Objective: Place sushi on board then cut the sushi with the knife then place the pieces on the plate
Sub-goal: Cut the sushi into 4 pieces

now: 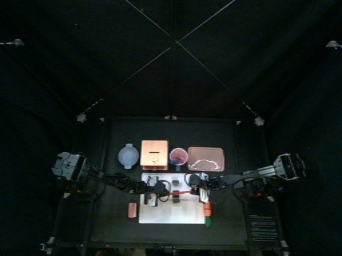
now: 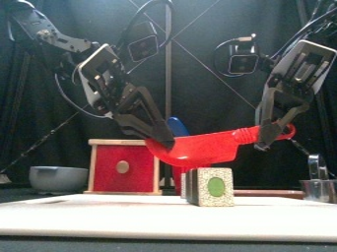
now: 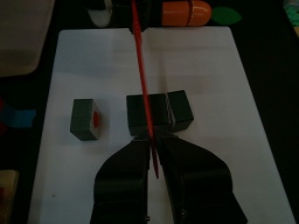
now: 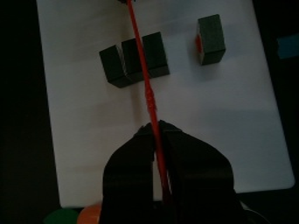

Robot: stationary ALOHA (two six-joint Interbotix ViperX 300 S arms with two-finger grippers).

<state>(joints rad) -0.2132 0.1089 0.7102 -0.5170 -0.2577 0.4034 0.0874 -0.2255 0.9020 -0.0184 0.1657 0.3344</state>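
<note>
We see both arms meeting low over the middle of the white rectangular cutting board, which lies at the near side of the table. They share one red plastic toy knife. The left gripper is clamped narrow on the knife's left end, and the right gripper is clamped narrow on its right end. The knife runs left to right between them and sags a little toward the left. Just under it, a pair of dark green sushi blocks stands side by side on the board, with a pale end face and green centre turned toward the near edge. We cannot tell whether the blade touches the pair. A single dark green sushi block with a red centre sits on the board on the far side of the pair, apart from it. Along the far side of the table we see, from left to right, a blue-grey bowl, a pale wooden box with a red drawer front, a red cup and the flat pink tray. An orange toy lies just off the board's right end.
</note>
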